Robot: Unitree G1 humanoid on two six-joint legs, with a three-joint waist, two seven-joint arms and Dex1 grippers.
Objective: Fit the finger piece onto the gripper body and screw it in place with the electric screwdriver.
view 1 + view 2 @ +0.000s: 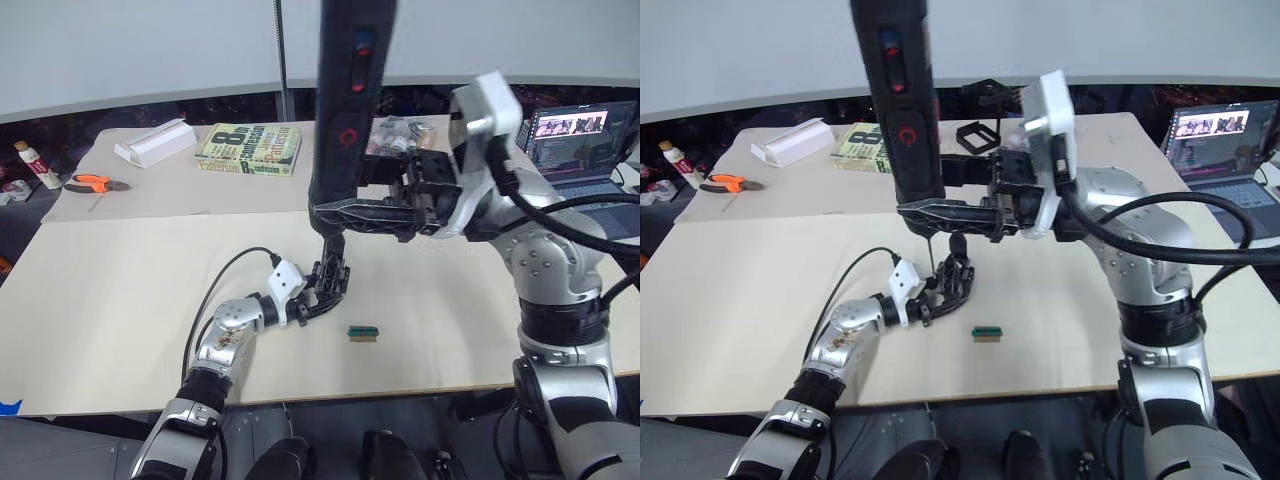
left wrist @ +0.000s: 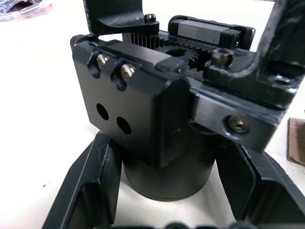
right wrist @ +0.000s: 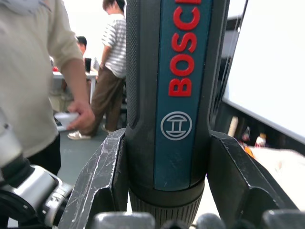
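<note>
Black gripper body (image 2: 157, 114) stands on the table (image 1: 120, 300), clamped in the left claw (image 1: 312, 300). Right claw (image 1: 350, 215) grips the electric screwdriver (image 1: 345, 100) upright, bit directly above the body.

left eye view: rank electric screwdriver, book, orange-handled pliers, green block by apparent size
1. Electric screwdriver, though it is held upright near the camera by the right end effector, so nearness inflates it.
2. Book, at the table's far side.
3. Orange-handled pliers.
4. Green block, clearly smallest.
</note>
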